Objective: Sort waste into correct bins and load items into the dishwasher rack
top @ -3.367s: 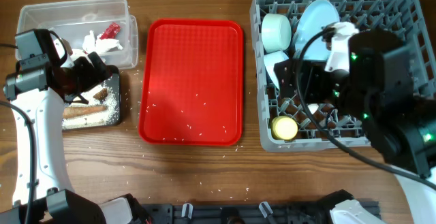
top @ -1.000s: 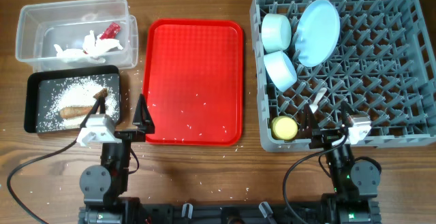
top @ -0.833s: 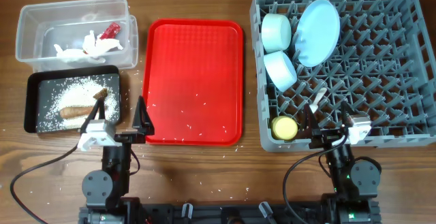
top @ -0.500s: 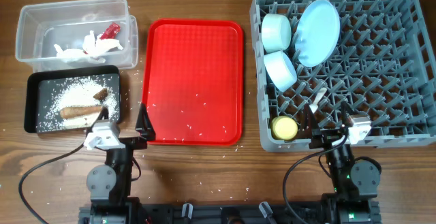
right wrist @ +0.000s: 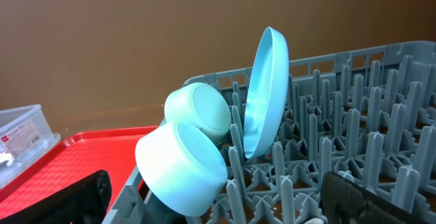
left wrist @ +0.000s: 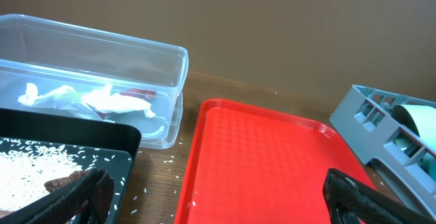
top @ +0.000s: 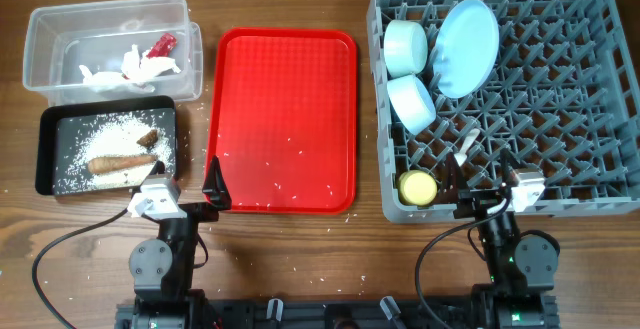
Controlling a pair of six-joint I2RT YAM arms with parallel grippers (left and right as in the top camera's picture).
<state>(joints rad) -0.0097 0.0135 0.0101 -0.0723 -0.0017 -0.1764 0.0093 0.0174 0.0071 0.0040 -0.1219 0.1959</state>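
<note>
The clear bin (top: pixel 105 9) at the far left holds the red-and-white wrapper (top: pixel 162 44) and white paper scraps (top: pixel 130 67). The black bin (top: pixel 45 149) in front of it holds rice (top: pixel 75 144), a brown sausage piece (top: pixel 120 161) and a dark scrap (top: pixel 148 137). The grey rack (top: pixel 600 99) holds the plate (top: pixel 468 34) on edge, two bowls (top: pixel 406 47) (top: pixel 412 104), the yellow cup (top: pixel 417 186) and the white spoon (top: pixel 466 146). My left gripper (top: pixel 182 184) is open and empty between the black bin and the tray. My right gripper (top: pixel 487 191) is open and empty at the rack's front edge.
The flat red tray (top: pixel 282 89) lies in the middle with loose rice grains on it and around it. In the left wrist view the tray (left wrist: pixel 272 156) fills the space between my fingers. The right wrist view shows the plate (right wrist: pixel 266 94) and the bowls (right wrist: pixel 180 163).
Both arms have pulled back from the black bin and the rack to the table's front edge. In the last second the left gripper shifted slightly right and towards the front.
</note>
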